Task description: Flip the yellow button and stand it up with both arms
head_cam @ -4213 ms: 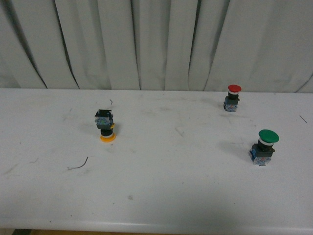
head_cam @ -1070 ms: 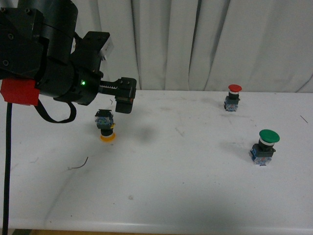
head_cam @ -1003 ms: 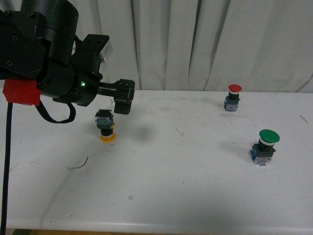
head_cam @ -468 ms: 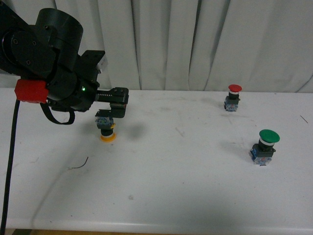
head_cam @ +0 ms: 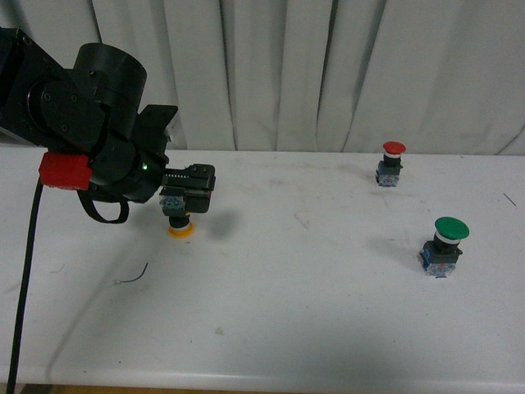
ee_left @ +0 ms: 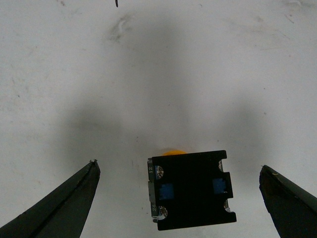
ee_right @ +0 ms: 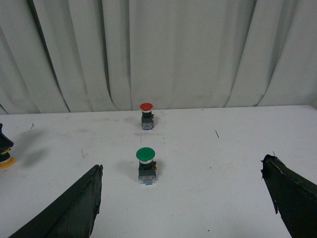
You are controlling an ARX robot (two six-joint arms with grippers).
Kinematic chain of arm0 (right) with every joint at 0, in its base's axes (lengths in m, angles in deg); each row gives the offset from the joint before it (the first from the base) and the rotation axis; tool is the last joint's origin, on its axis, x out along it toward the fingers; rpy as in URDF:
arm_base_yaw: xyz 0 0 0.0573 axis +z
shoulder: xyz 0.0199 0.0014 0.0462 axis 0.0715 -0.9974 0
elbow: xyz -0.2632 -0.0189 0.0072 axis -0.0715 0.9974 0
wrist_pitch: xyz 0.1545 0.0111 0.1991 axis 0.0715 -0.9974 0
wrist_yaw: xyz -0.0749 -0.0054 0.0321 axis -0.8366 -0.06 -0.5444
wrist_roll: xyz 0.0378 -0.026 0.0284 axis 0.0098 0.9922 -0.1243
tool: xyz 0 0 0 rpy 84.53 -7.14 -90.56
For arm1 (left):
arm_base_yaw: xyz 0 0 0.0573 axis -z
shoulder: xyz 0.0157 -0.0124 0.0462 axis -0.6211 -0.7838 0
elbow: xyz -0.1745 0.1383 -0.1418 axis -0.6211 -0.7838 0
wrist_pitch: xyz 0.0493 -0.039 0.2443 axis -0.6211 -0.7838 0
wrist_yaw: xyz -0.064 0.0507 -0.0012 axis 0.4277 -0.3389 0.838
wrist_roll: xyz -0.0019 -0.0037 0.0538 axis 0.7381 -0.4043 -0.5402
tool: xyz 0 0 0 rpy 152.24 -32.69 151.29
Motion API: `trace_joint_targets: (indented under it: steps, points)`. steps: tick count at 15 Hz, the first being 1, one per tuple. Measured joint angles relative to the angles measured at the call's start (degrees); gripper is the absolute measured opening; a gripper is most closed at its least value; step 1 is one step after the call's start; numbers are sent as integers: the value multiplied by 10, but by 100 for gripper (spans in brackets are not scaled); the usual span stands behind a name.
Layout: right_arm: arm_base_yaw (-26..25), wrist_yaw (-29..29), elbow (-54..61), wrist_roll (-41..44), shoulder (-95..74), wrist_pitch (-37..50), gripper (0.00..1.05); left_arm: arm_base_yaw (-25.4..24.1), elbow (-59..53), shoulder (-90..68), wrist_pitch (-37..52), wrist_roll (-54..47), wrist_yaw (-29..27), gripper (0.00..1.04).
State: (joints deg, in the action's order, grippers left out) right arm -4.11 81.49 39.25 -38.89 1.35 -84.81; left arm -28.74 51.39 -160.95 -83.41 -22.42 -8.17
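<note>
Mostly the left arm (head_cam: 90,123) is cut off at the frame's edge in the front view, over the white counter (head_cam: 328,328). Its gripper (ee_left: 178,165) hides part of the yellow button (head_cam: 180,230) from the front. The wrist camera shows the jaws spread wide on either side of the button, touching nothing. The button stands upside down left of centre, orange cap on the counter, dark block with blue screws up. Only the finger ends of the right gripper (ee_right: 181,166) show, jaws wide apart, holding nothing.
</note>
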Motion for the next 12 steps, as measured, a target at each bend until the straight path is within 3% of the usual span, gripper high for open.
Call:
trace_joint_targets:
  steps: [3, 8, 12]
  points:
    - [0, 0, 0, 0, 0, 0, 98, 0, 0, 0, 6, -1, -1, 95]
    - [0, 0, 0, 0, 0, 0, 98, 4, 0, 0, 3, -1, -11, 40]
    - [0, 0, 0, 0, 0, 0, 98, 4, 0, 0, 4, -1, -15, 36]
